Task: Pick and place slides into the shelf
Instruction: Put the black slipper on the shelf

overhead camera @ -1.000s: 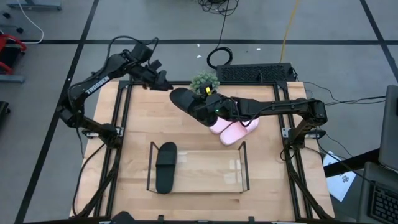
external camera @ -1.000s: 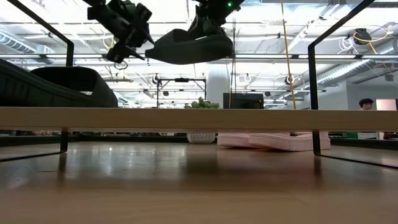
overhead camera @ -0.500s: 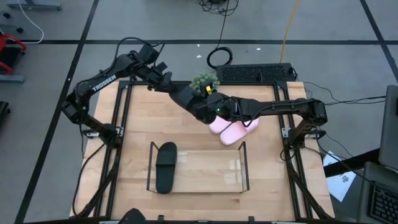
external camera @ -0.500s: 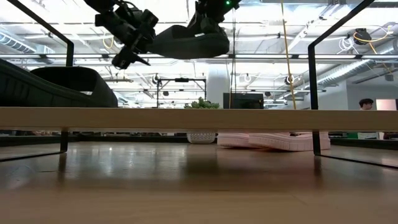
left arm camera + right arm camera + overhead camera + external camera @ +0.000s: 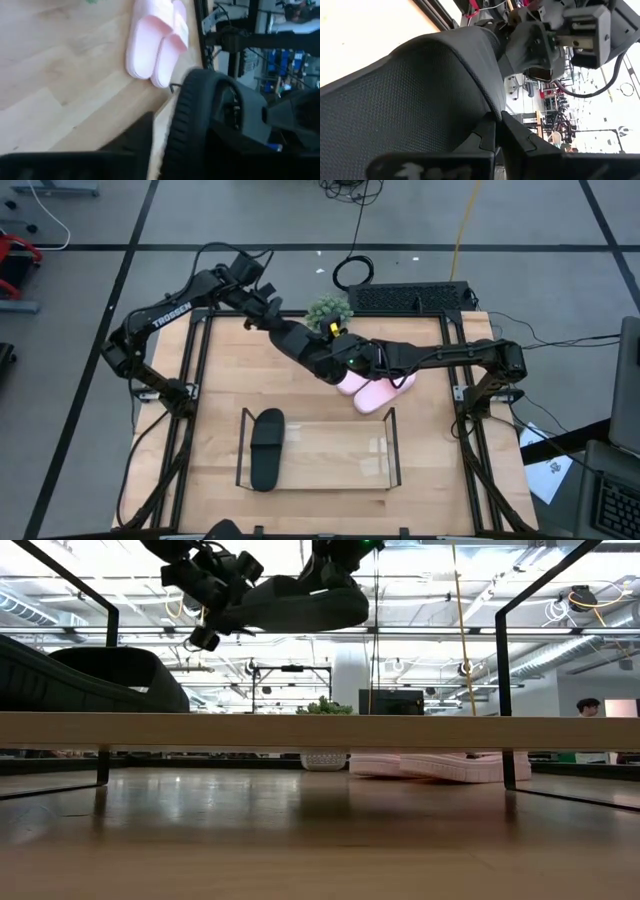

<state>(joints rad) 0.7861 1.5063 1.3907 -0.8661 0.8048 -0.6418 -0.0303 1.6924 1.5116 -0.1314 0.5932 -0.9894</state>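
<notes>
A black slide (image 5: 305, 348) hangs in the air above the table (image 5: 230, 380), toward twelve o'clock from the shelf (image 5: 330, 452). The right gripper (image 5: 335, 358) holds its three o'clock end, fingers clamped on the strap, as the right wrist view shows. The left gripper (image 5: 272, 323) is at the slide's other end, touching it in the low view; whether its fingers grip cannot be told. A second black slide (image 5: 266, 448) lies in the shelf at its nine o'clock end. The pink pair (image 5: 375, 390) sits side by side on the table at about one o'clock from the shelf, just under the right arm.
</notes>
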